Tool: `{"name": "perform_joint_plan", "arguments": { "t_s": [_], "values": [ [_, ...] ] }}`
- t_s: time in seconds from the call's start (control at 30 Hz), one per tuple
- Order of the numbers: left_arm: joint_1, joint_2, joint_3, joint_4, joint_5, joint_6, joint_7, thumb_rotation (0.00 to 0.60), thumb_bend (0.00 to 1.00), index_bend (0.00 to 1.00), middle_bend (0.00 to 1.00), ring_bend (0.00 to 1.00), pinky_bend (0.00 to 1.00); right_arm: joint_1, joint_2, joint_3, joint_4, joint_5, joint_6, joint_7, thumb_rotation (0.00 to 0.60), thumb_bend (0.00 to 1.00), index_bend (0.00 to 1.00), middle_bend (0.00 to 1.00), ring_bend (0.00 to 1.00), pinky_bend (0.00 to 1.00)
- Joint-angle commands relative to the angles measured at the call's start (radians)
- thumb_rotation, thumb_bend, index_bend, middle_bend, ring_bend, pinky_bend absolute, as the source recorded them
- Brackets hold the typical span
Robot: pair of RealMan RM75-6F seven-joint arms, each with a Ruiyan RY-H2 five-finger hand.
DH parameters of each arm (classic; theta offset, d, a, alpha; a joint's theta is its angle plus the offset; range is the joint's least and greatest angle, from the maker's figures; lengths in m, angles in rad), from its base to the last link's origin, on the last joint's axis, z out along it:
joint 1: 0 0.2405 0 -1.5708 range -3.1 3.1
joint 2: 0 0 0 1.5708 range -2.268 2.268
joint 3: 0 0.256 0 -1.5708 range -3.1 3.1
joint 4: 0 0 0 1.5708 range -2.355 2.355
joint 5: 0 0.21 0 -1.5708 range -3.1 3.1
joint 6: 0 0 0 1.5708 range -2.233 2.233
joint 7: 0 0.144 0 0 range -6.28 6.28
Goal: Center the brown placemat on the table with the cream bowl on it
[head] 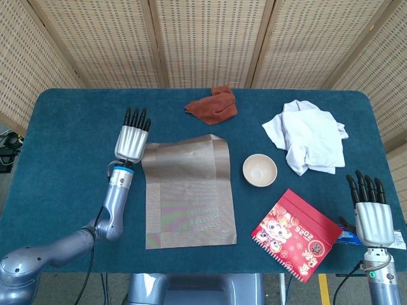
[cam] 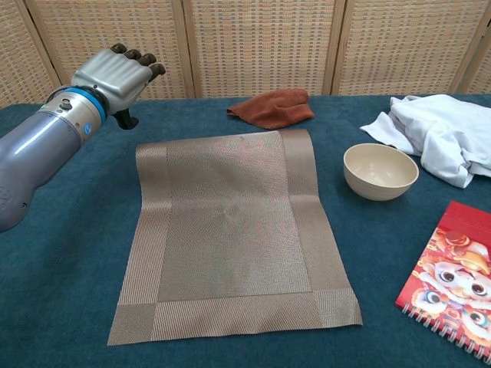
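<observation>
Head view: brown placemat (head: 187, 190) lies flat, left of surface (head: 70, 146) centre. Left robot hand (head: 131, 141) at far-left corner, fingers extended, holding nothing. Cream bowl (head: 259, 169) beside mat. Next: shift mat, place bowl.

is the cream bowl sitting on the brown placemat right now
No, the cream bowl sits on the bare blue table, apart from the right edge of the brown placemat.

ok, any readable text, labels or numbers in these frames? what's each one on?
"2026": on the cover of the red notebook, beside its cartoon figures; small, so a tentative read.
Blue-and-white item under the notebook's right edge, by the right hand: any print is too small to read.
Nothing else carries text.
</observation>
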Motion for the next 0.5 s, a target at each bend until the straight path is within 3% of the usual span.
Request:
{"name": "perform_joint_plan", "arguments": {
  "t_s": [0.03,0.37,0.5],
  "values": [
    [-0.002,-0.003,0.011,0.003,0.017,0.033,-0.031,0.600,0.24,0.00,0.00,0.00,0.00,0.000,-0.001,-0.001,0.001,-0.001,0.000,-0.001,0.600,0.15,0.06,0.00,0.00,0.00],
    [0.081,0.093,0.065,-0.191,0.067,0.125,-0.153,0.600,0.23,0.00,0.00,0.00,0.00,-0.001,0.001,-0.010,-0.010,-0.018,0.008,0.002,0.600,0.15,0.06,0.00,0.00,0.00],
    [0.205,0.220,0.148,-0.409,0.116,0.220,-0.210,0.600,0.22,0.00,0.00,0.00,0.00,-0.001,0.004,-0.024,-0.022,-0.034,0.004,0.004,0.600,0.15,0.06,0.00,0.00,0.00]
  ]
}}
